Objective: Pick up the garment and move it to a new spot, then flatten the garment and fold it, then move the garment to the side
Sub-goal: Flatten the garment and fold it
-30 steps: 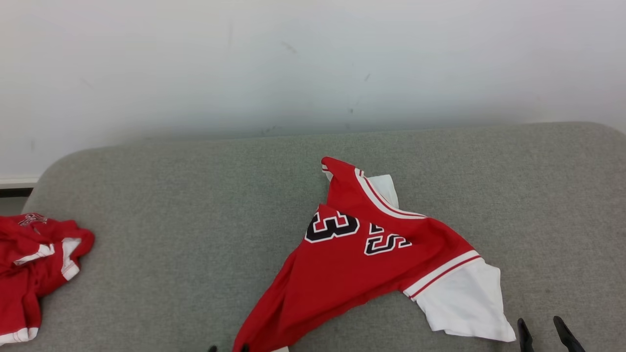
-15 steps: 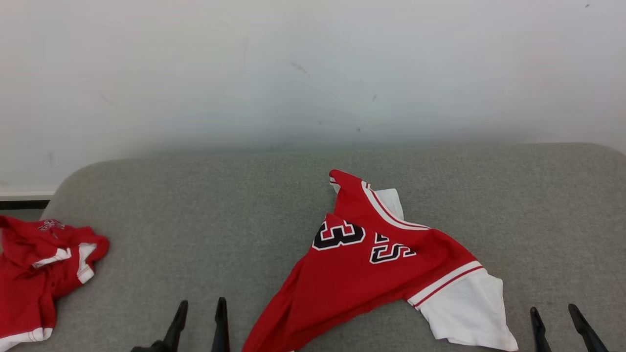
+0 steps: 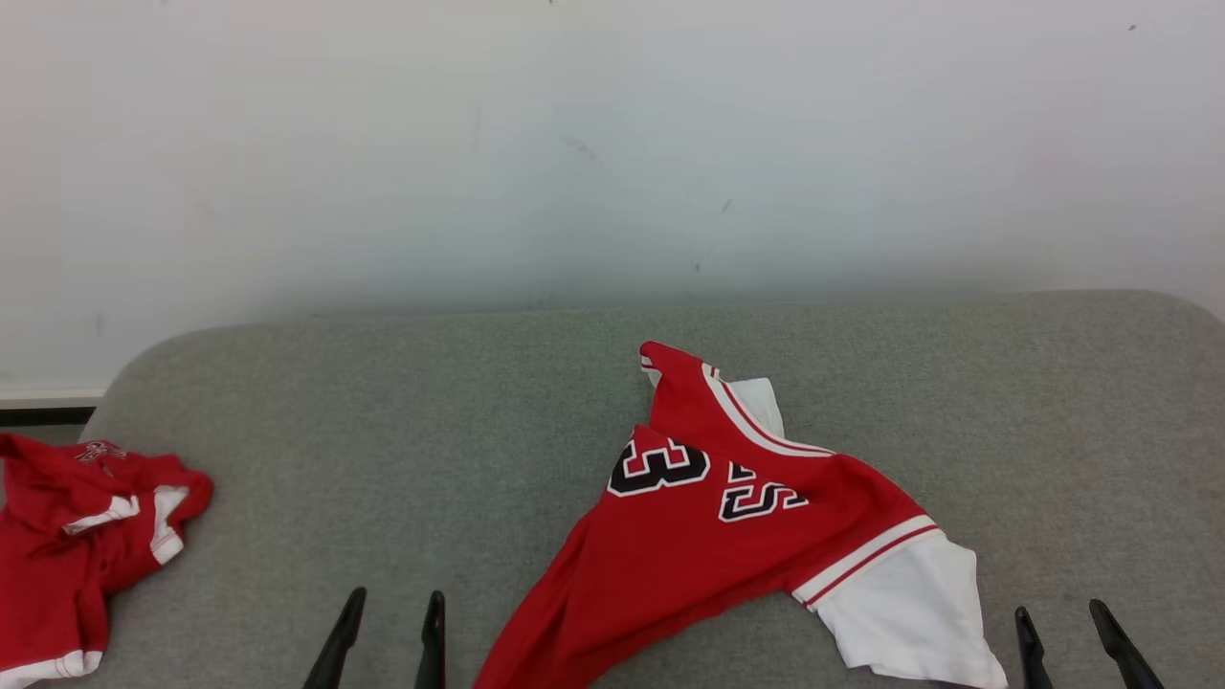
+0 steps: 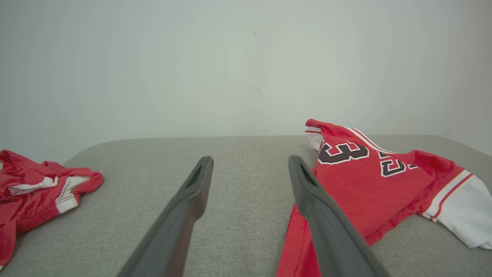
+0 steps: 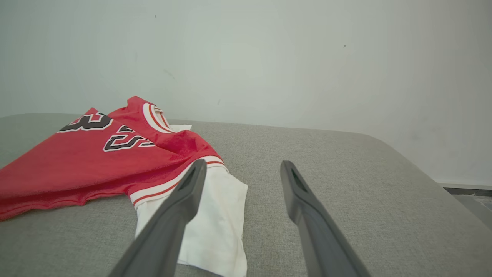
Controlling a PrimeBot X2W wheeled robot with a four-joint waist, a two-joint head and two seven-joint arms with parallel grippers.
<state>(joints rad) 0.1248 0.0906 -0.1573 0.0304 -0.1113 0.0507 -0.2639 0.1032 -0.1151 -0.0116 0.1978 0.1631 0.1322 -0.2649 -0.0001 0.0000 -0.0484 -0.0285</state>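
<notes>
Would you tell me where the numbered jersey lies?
In the head view, the numbered jersey lies right of centre, between the left gripper and right gripper.

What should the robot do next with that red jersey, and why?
Probably reach the left gripper to the near red hem of the jersey and start pulling it flat. The jersey lies twisted and bunched on the grey cushion, with one white sleeve spread out. The left gripper and the right gripper are both open and empty, and the left one is close beside that hem.
</notes>
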